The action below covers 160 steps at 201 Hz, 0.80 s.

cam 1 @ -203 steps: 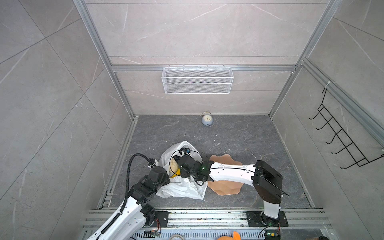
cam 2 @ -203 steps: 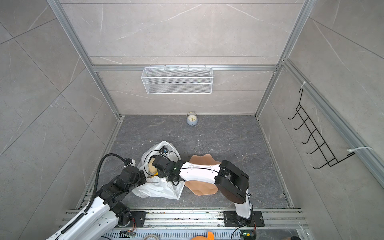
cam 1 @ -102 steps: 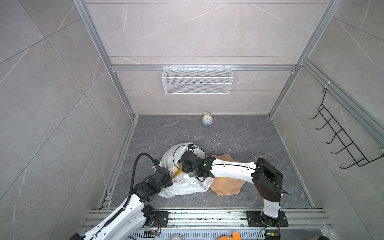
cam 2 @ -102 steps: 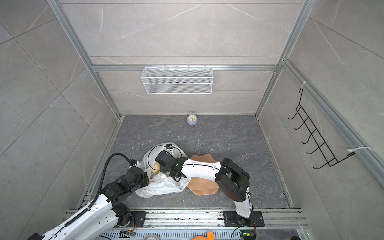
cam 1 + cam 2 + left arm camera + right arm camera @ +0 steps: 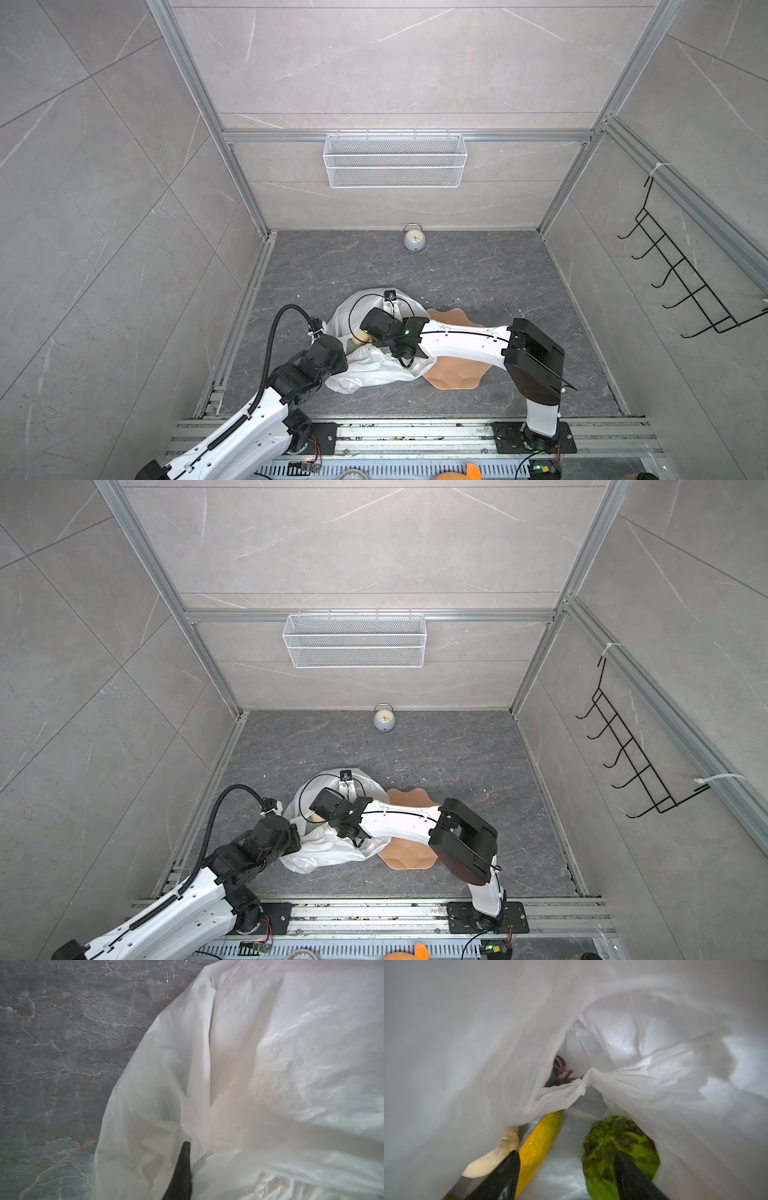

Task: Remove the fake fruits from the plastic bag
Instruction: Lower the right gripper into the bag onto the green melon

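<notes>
The white plastic bag [image 5: 374,368] [image 5: 328,852] lies crumpled on the dark floor. My left gripper [image 5: 338,353] [image 5: 294,834] is shut on the bag's near-left edge; in the left wrist view one black fingertip [image 5: 185,1148] pokes from the film [image 5: 270,1053]. My right gripper [image 5: 566,1169] is inside the bag, open, with bare film between its fingers. A yellow banana [image 5: 542,1142] and a beige fruit [image 5: 492,1159] lie by one finger, a mottled green fruit [image 5: 618,1140] by its partner. Deeper in is a dark grape with a pink stem [image 5: 557,1072]. The beige fruit [image 5: 358,336] shows at the bag's mouth.
A peach-pink scalloped bowl [image 5: 455,376] [image 5: 409,858] sits right of the bag, partly under my right arm. A small grey alarm clock [image 5: 414,241] [image 5: 385,721] stands at the back wall. A wire basket [image 5: 395,162] and a black hook rack [image 5: 681,286] hang on the walls.
My right gripper's jaws have opened wider inside the bag and its wrist has turned. The bag's near side has slumped and shifted. My left gripper keeps its hold.
</notes>
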{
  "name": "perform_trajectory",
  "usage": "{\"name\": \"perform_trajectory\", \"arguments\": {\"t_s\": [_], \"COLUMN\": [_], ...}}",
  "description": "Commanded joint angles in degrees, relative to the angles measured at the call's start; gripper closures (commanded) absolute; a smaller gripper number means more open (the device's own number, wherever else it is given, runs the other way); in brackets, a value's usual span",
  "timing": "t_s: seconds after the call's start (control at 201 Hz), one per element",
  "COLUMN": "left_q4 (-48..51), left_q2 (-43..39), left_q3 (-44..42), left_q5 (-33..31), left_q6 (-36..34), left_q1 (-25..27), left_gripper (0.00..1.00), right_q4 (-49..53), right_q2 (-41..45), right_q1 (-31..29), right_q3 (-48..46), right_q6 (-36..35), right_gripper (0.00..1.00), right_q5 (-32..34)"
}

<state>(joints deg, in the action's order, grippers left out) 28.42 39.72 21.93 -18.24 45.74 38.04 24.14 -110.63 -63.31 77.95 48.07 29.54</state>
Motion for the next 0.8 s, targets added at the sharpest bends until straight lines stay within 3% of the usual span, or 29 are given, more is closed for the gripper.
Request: {"name": "perform_trajectory", "arguments": {"t_s": [0.0,0.154,0.323,0.453,0.567,0.702,0.791], "left_q4": [0.25,0.73,13.76,15.77,11.41,3.46,2.07], "left_q2": [-0.81,-0.33,-2.85,-6.50,-6.90,-1.88,2.50], "left_q3": [0.65,1.39,5.54,6.64,6.83,7.74,8.78], "left_q5": [-2.41,-3.09,-14.96,-17.82,-14.60,-7.55,-9.77], "left_q6": [0.44,0.23,8.16,9.02,2.68,-3.37,-3.83], "left_q1": [0.45,0.40,0.38,0.41,0.61,2.36,5.92], "left_gripper": [1.00,1.00,1.00,1.00,1.00,1.00,1.00], "right_q4": [7.84,-6.23,-4.70,-4.10,-1.71,5.59,8.77], "right_q2": [-3.15,-0.93,-3.49,-1.53,2.94,5.99,7.20], "right_q1": [1.06,1.37,-2.25,-3.49,-3.49,-3.40,-3.15], "right_q3": [-2.98,-7.23,1.54,3.88,3.74,2.74,0.73], "right_q6": [3.77,-3.52,-9.27,-11.92,-12.48,-9.64,-6.92], "right_gripper": [0.25,0.33,0.32,0.32,0.31,0.30,0.30], "right_q5": [-1.08,-9.49,-10.71,-9.90,-6.24,0.24,1.75]}}
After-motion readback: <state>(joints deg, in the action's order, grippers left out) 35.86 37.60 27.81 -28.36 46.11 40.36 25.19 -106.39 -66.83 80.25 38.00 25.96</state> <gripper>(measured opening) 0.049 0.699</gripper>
